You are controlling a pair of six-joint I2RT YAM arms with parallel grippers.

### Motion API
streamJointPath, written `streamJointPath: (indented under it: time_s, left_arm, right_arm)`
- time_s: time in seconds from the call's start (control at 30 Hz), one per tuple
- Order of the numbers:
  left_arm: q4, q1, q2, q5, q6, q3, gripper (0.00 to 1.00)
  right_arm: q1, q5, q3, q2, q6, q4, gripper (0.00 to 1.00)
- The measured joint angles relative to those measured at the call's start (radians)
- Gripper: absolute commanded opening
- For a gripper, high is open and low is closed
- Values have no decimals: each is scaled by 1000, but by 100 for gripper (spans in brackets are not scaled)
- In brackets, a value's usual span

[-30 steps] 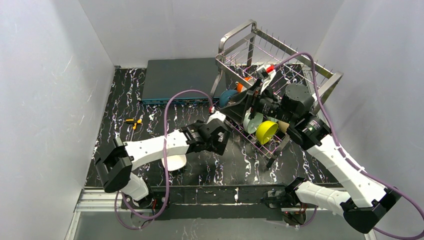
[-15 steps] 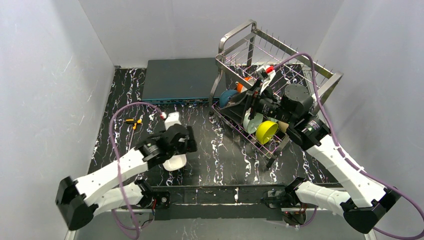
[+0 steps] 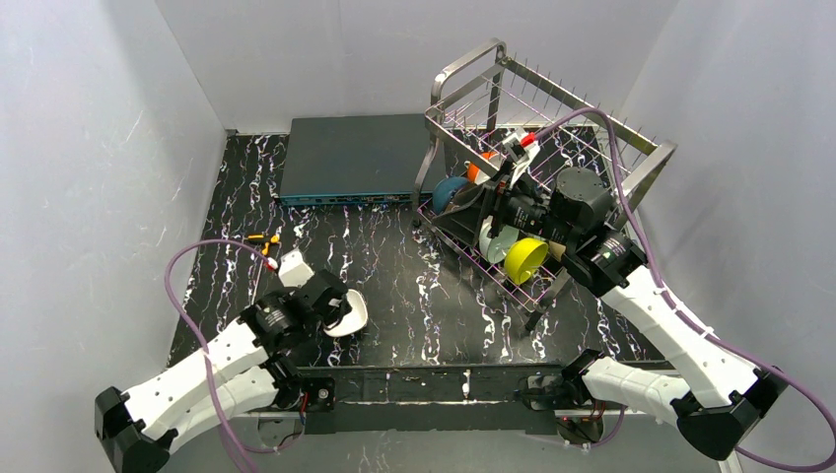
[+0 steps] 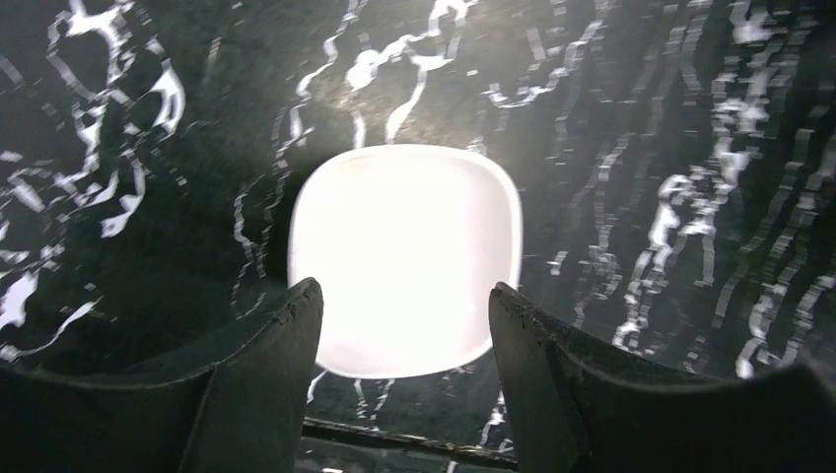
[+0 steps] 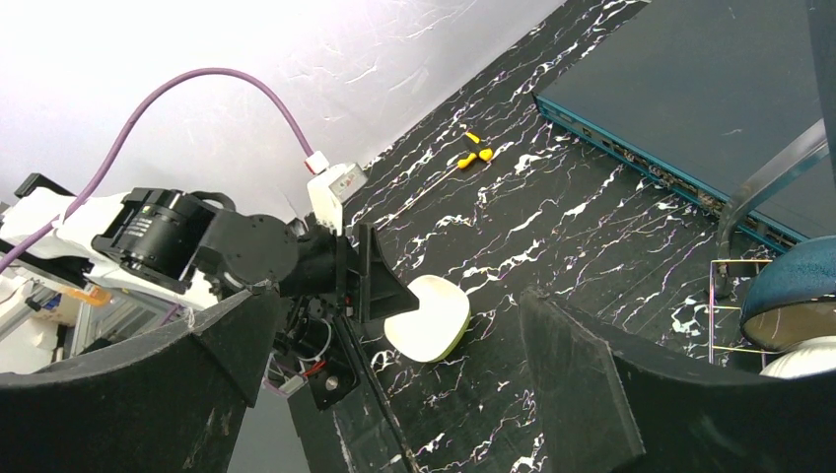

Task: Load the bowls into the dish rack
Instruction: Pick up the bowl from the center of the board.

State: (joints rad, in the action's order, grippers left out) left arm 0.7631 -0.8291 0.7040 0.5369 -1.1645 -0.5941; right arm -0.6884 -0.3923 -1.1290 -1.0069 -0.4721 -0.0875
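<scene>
Bowl (image 4: 404,236) below L tool (image 4: 404,289) tips

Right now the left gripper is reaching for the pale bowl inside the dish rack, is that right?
No: the pale bowl lies on the table, outside the dish rack; the left wrist view shows the left gripper open over it.

— Where's the overhead camera?
— High above the near edge, looking down towards the far side, taking in everything.
— And the wrists?
— Left looks steeply down, close on the small white rounded bowl (image 4: 404,261). Right, from the far right, sees that bowl at a distance.
</scene>
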Motion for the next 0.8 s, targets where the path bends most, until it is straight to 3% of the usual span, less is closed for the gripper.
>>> streamJointPath:
  time_s: [0.33, 0.6, 0.8]
  left_arm:
    - [92, 58, 89, -30, -84, 64, 60]
    - [-9, 142, 34, -143, -39, 165, 57]
    - [-105, 188, 90, -213, 27, 165, 53]
  right_arm:
    - [0, 0, 1, 0, 0, 0, 99]
    - [0, 0, 15, 0, 0, -16, 99]
    - [0, -3, 15, -9, 0, -14, 99]
